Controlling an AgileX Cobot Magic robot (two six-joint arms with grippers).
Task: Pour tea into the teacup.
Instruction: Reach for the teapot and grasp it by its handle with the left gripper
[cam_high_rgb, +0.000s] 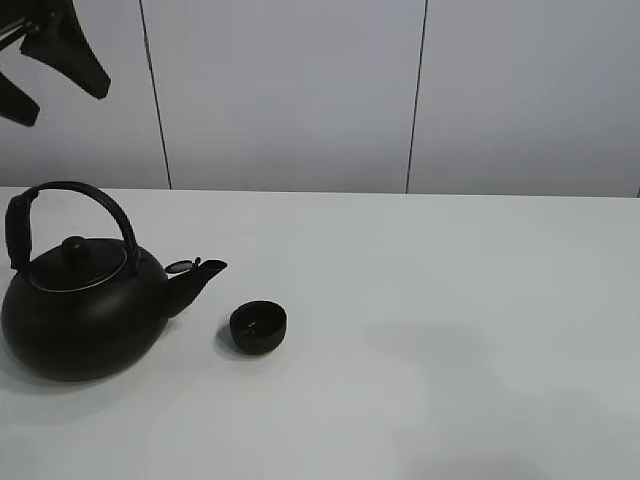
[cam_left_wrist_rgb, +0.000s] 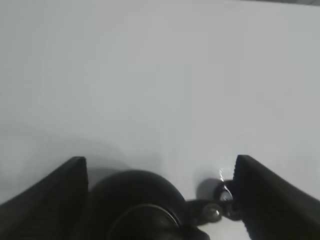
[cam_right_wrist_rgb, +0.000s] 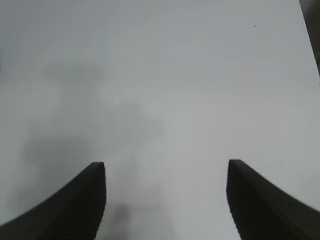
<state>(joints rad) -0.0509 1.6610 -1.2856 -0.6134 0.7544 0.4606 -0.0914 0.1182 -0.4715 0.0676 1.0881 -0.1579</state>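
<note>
Teacup (cam_high_rgb: 258, 327): small, black, bowl-shaped, no handle. It stood upright on the table (cam_high_rgb: 450, 260), left of centre and toward the near side. What it held could not be told; only a faint glint showed inside.

Kettle (cam_high_rgb: 85, 310): large, round, black. It sat at the left edge, just left of the teacup and apart from it. Its arched handle stood up and its knobbed lid was on. The spout (cam_high_rgb: 200, 275) pointed right, with its tip above and short of the cup's rim.

Left gripper (cam_high_rgb: 62, 98): hung high over the far left corner, well above the kettle. In the left wrist view its claw (cam_left_wrist_rgb: 159, 159) was spread wide and held nothing, with the kettle's dome (cam_left_wrist_rgb: 132, 192) below and between the two fingers (cam_left_wrist_rgb: 50, 200).

Right gripper (cam_right_wrist_rgb: 166, 164): seen in its own wrist view only. The claw was also spread wide and empty, over bare tabletop (cam_right_wrist_rgb: 165, 75).

Surface: the table was flat, matte and pale grey-white. A soft shadow (cam_high_rgb: 430, 345) lay on it right of the cup.

Room: the far wall (cam_high_rgb: 290, 90) was made of plain pale grey panels, split by two thin dark vertical seams (cam_high_rgb: 415, 100). It met the table's far edge in a straight line.
</note>
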